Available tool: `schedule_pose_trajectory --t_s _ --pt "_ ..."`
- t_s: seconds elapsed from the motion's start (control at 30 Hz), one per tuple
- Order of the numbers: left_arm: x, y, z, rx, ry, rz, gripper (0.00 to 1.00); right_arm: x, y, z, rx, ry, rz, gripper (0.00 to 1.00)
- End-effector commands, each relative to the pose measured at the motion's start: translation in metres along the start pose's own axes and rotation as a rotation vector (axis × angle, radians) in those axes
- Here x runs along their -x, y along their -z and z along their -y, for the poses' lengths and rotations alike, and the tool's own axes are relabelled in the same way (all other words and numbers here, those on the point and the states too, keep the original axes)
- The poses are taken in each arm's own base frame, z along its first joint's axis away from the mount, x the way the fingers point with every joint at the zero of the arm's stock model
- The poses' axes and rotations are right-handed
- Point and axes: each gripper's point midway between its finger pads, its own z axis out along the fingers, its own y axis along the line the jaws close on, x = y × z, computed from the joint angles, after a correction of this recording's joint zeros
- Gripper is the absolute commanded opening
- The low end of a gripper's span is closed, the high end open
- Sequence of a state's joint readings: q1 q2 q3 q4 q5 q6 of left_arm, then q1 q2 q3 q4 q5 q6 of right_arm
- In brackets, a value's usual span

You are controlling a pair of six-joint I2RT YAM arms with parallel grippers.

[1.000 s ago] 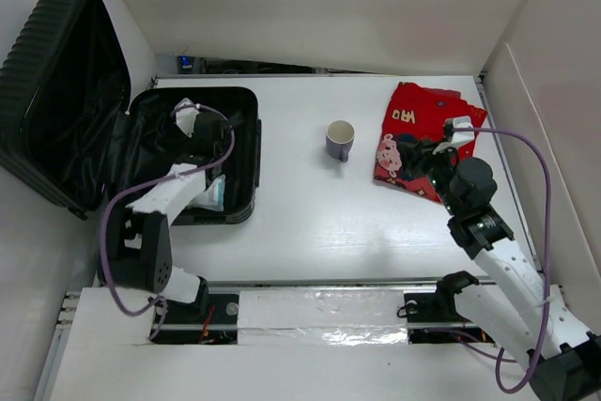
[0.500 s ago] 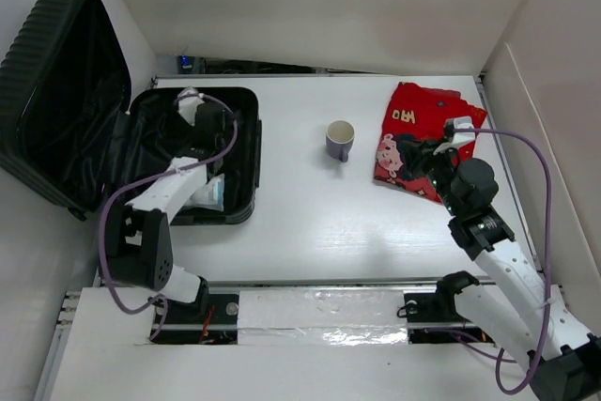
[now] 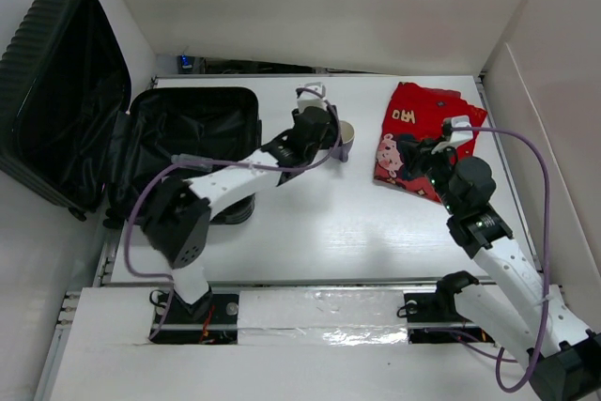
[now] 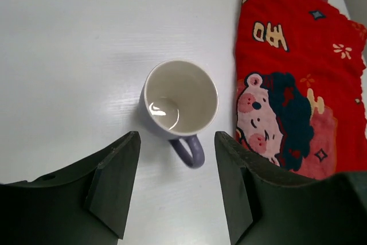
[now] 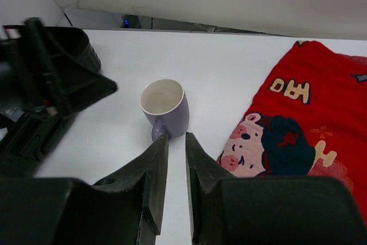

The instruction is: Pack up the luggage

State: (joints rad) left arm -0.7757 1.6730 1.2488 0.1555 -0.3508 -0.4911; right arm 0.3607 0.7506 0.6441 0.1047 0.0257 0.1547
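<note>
The black ribbed suitcase (image 3: 66, 82) lies open at the far left, lid leaning on the wall, fabric-lined base (image 3: 183, 124) on the table. A purple mug (image 3: 346, 141) stands upright mid-table; from the left wrist (image 4: 180, 98) its handle points at me. My left gripper (image 3: 319, 127) is open and empty, hovering over the mug's near-left side, its tips (image 4: 176, 142) either side of the handle without touching. A red printed cloth (image 3: 423, 124) lies at the far right. My right gripper (image 3: 434, 152) is over the cloth's near edge, its jaws (image 5: 175, 139) nearly together and holding nothing.
White walls close in the table on the left, back and right. The left arm stretches across the suitcase's front right corner (image 3: 246, 196). A small blue item (image 3: 188, 63) sits behind the table's back edge. The cloth (image 4: 287, 84) lies just right of the mug.
My left arm has swung right, out of the suitcase and across the table to the mug. The right arm, mug and cloth have not moved.
</note>
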Motion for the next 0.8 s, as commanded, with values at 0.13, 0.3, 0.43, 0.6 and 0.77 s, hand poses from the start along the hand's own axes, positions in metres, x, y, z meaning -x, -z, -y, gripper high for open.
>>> schedule_pose_trajectory --t_s 0.13,0.3,0.43,0.6,0.77 --pt "-0.011 -0.063 0.012 0.087 -0.118 -0.059 0.50 0.015 -0.002 -0.003 0.011 0.011 0.045 0.28" --pt "-0.016 -0.080 -0.005 0.206 -0.168 -0.061 0.42 0.017 -0.001 -0.002 0.001 0.007 0.059 0.29" --pt "-0.010 -0.073 -0.009 0.206 -0.153 -0.023 0.42 0.016 -0.002 -0.003 0.007 0.010 0.053 0.29" --pt "0.008 -0.054 0.003 0.135 -0.117 0.047 0.47 0.014 -0.005 -0.007 0.029 0.013 0.037 0.30" --pt "0.022 -0.042 0.005 0.114 -0.100 0.090 0.48 0.012 -0.006 -0.007 0.029 0.008 0.035 0.30"
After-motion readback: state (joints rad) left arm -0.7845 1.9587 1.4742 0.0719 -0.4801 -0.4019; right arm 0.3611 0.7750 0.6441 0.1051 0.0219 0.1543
